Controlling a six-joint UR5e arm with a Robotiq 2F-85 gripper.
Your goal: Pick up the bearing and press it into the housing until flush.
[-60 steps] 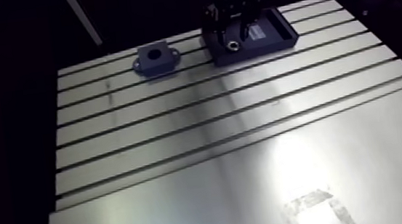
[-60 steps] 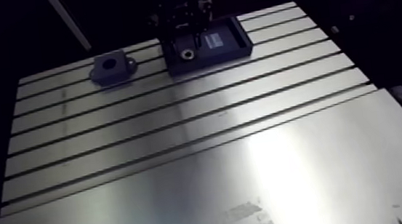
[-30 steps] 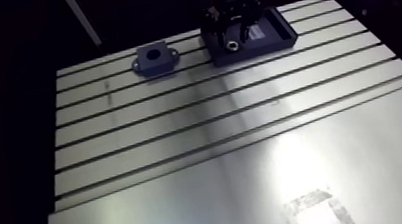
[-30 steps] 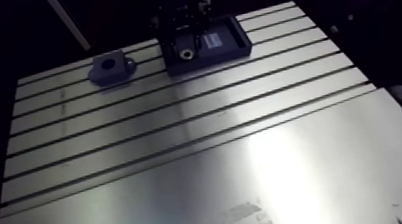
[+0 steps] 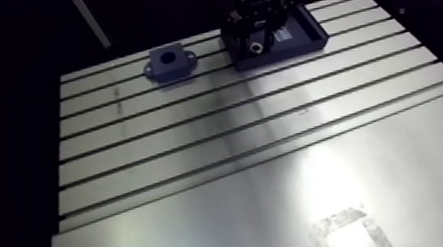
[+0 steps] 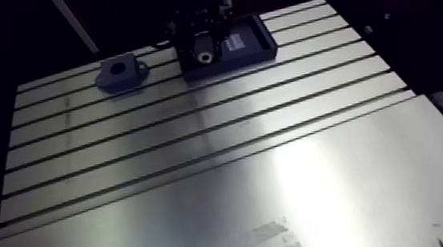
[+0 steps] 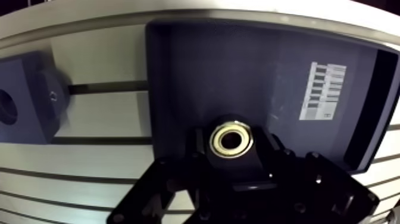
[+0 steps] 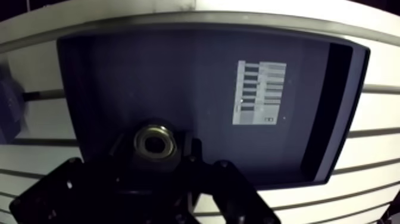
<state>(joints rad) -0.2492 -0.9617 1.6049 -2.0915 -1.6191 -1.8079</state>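
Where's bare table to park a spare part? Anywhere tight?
Free: the slotted table, everything in front of the housing and tray. The gap between those two is narrow. Crowded: the tray corner where the tool grips the bearing.

Slotted alu table (image 5: 257,121) w/ smooth plate (image 5: 206,232) at near side, scuffed patch (image 5: 349,230) on it. Dark shallow tray (image 7: 178,65) at far edge; white printed label (image 7: 326,90) stuck on its floor.
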